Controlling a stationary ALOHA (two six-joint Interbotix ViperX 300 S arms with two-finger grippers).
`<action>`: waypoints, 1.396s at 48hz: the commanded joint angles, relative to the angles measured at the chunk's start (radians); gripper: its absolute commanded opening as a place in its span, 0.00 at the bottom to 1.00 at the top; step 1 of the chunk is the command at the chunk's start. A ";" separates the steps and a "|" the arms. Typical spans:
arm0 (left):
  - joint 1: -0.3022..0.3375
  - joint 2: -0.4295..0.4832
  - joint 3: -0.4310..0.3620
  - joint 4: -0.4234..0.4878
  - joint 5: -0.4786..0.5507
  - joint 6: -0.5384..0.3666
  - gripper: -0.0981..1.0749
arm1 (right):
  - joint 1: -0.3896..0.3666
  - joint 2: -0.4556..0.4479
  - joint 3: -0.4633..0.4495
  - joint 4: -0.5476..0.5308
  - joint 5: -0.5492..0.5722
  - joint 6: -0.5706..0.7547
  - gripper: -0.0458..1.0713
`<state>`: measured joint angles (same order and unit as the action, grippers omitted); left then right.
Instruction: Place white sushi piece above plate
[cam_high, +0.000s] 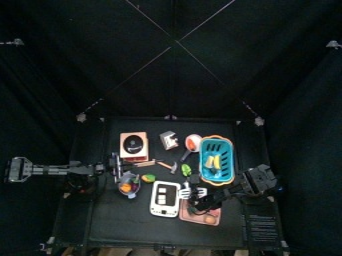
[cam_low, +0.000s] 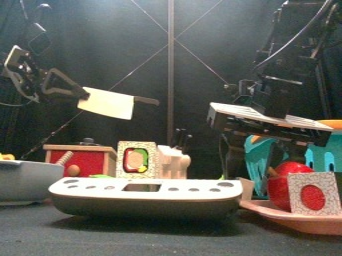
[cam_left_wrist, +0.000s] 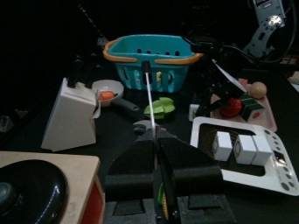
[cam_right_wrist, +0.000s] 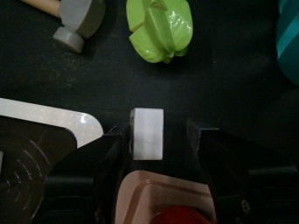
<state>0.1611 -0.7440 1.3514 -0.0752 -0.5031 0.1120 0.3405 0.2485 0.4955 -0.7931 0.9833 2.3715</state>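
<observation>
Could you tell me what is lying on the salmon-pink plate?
On the plate, a red round thing shows at one edge; an egg and a patterned block also show.

white tray (cam_low: 147, 196) front centre | plate (cam_low: 287, 214) right | right claw (cam_low: 267, 124) above plate

The right arm reaches in from the right side, its wrist bent so the right tool (cam_right_wrist: 163, 153) points down at the desk (cam_right_wrist: 222, 83) — jaws spread wide, nothing clamped between them. The left arm reaches in from the left side, well above the desk, its left tool (cam_left_wrist: 163, 171) level, the jaws drawn close together.
</observation>
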 joint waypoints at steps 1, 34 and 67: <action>-0.002 0.000 -0.020 -0.002 -0.003 0.000 0.37 | -0.005 -0.025 -0.015 -0.002 0.005 -0.003 0.84; -0.002 0.000 -0.018 0.000 -0.002 0.000 0.37 | -0.003 -0.034 -0.064 0.035 0.080 -0.095 0.84; -0.002 0.002 -0.018 0.000 -0.003 0.000 0.37 | 0.003 -0.067 -0.067 0.006 0.115 -0.095 0.84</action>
<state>0.1611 -0.7440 1.3514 -0.0752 -0.5001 0.1120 0.3421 0.2301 0.4479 -0.7716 1.0937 2.2780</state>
